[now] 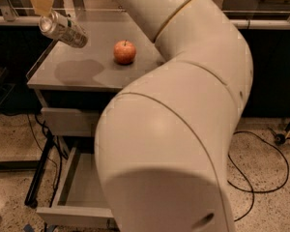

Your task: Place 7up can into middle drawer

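The 7up can [63,29], silvery with green marks, hangs tilted in the air above the left rear part of the grey cabinet top [82,71]. My gripper [44,13] is at the top left, shut on the can's upper end, with a yellowish finger [40,0] showing above it. The middle drawer [82,192] stands pulled open at the bottom left, well below the can; its grey tray shows, and my arm hides its right part. My large white arm [183,105] fills the middle of the view.
A red apple [124,51] sits on the cabinet top, right of the can. A shut grey drawer front [67,121] lies above the open drawer. A black frame leg [38,178] stands at the left. A black cable [261,178] loops on the speckled floor at the right.
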